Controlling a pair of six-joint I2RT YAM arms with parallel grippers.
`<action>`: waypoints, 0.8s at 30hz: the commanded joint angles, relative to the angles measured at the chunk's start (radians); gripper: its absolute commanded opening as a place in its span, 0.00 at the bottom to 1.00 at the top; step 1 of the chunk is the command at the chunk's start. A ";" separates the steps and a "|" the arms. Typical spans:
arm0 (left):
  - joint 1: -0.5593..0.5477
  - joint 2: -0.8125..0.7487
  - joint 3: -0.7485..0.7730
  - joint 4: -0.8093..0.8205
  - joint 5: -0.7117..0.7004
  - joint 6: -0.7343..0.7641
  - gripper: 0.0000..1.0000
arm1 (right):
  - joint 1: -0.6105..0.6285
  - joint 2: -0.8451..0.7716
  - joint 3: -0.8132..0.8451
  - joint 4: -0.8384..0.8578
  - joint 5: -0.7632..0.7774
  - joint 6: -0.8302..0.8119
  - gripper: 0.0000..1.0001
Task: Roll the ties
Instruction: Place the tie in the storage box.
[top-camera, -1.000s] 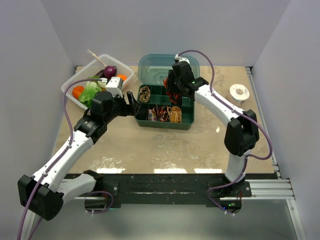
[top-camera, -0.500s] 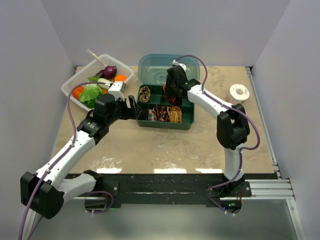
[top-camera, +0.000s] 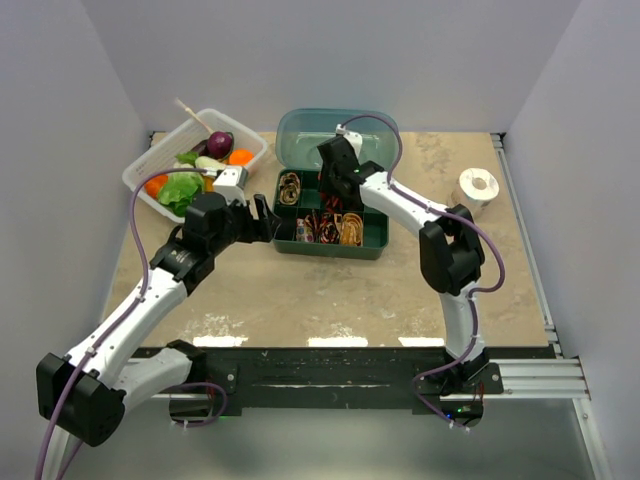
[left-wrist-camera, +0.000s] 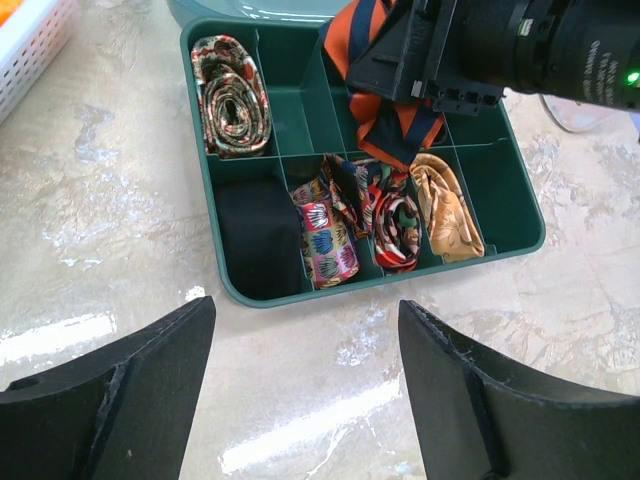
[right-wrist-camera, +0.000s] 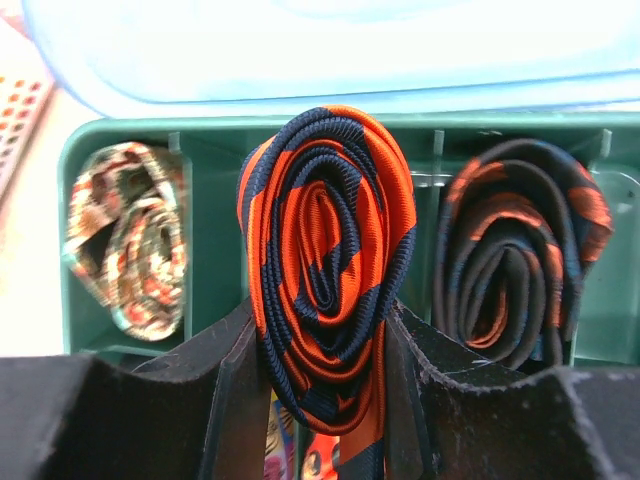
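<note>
Beige table (top-camera: 300, 300): left gripper (left-wrist-camera: 305, 305) gapes empty before box (top-camera: 330, 250) rim; right gripper (right-wrist-camera: 320, 345) clamps rolled orange tie (right-wrist-camera: 325, 220).

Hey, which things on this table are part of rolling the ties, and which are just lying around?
For the job: orange-and-navy rolled tie, clamped in the right gripper; other rolled ties; green divided tray holding them.
Lying about: white basket of vegetables; white tape roll.
</note>
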 joint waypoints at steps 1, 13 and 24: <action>0.003 -0.020 -0.009 0.032 0.011 0.003 0.78 | -0.004 -0.051 -0.050 0.049 0.098 0.067 0.00; 0.003 -0.024 -0.018 0.043 0.026 -0.003 0.78 | -0.001 0.032 -0.028 0.040 0.107 0.078 0.00; 0.003 -0.029 -0.037 0.064 0.052 -0.013 0.78 | 0.037 0.162 0.094 -0.038 0.130 0.070 0.00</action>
